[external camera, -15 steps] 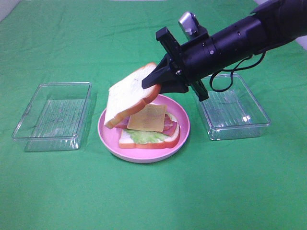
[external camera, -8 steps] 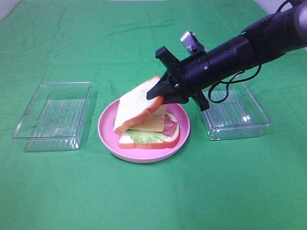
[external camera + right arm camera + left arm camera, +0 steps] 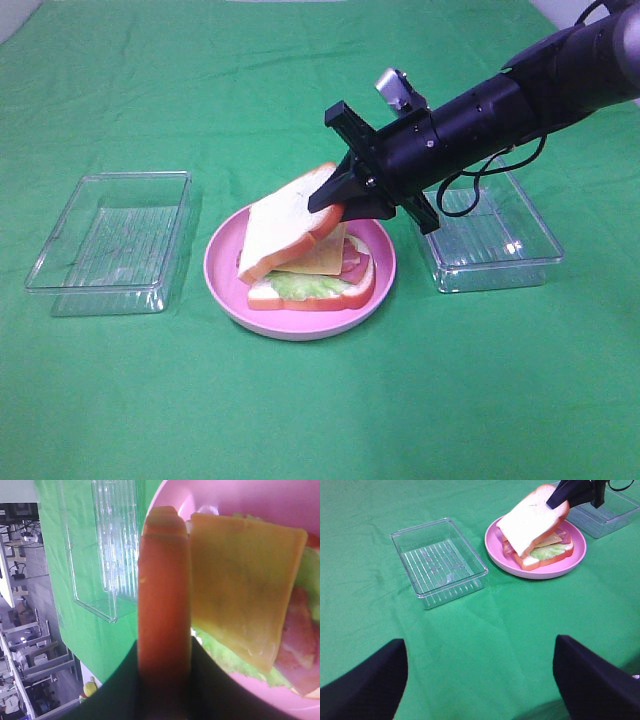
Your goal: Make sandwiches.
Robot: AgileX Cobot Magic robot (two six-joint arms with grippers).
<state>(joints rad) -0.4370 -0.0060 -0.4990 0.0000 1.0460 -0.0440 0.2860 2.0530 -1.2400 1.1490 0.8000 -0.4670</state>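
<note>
A sandwich stack sits on the round pink plate (image 3: 225, 285): bottom bread slice (image 3: 310, 296), green lettuce (image 3: 300, 284), pink-red bacon (image 3: 356, 264) and yellow cheese (image 3: 318, 258). My right gripper (image 3: 330, 196) is shut on the top bread slice (image 3: 285, 218), which is tilted, its low edge touching the stack on the left and its gripped edge raised. The right wrist view shows the slice's crust (image 3: 164, 595) edge-on between my jaws, with the cheese (image 3: 245, 580) beside it. My left gripper (image 3: 480, 680) is open, far from the plate, over bare cloth.
An empty clear plastic box (image 3: 112, 240) lies left of the plate and another clear box (image 3: 490, 235) right of it, under my right arm. Green cloth (image 3: 320, 410) covers the table.
My right gripper has lowered the top bread slice from above the plate down onto the stack; its low edge now rests on the fillings. The left arm has not moved.
</note>
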